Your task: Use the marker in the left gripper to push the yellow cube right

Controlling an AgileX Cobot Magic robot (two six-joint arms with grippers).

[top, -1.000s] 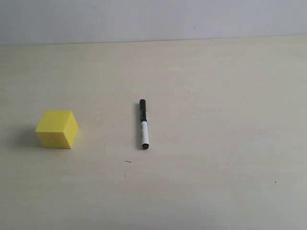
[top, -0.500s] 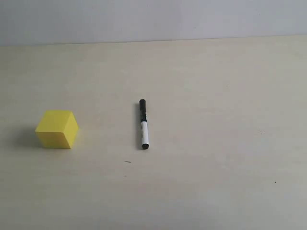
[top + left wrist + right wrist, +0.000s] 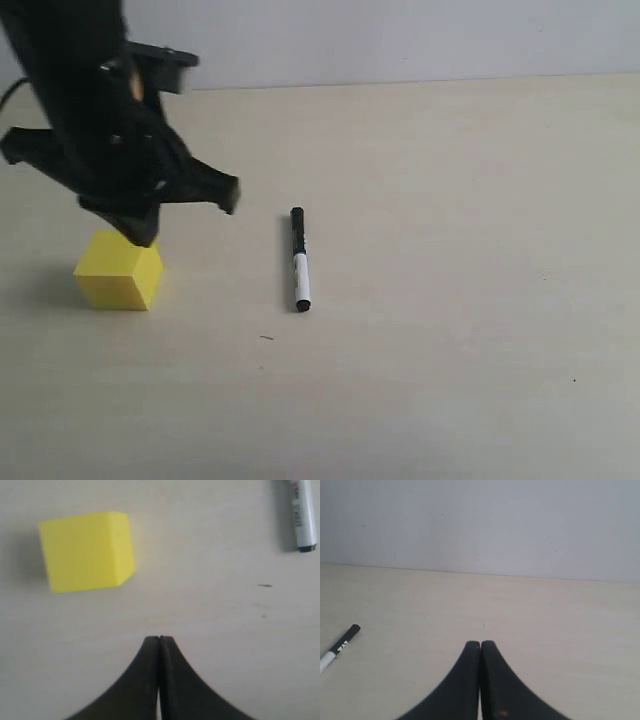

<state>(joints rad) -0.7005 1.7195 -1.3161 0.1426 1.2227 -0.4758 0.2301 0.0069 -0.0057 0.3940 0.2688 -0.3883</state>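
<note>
Pickup comes first, we judge: the slim white whiteboard marker with black cap (image 3: 298,259) lies unheld on the pale tabletop (image 3: 450,200), well right of the bright yellow plain-faced cube (image 3: 118,270). Our black left end effector (image 3: 159,644) hangs clenched and empty above that cube. Its body hides the cube's rear top edge; the black right end effector (image 3: 480,647), likewise clenched on nothing, escapes the exterior view.

Bright, soft, even light leaves only a faint shadow beside the yellow cube (image 3: 115,280); wrist views slightly soft.
</note>
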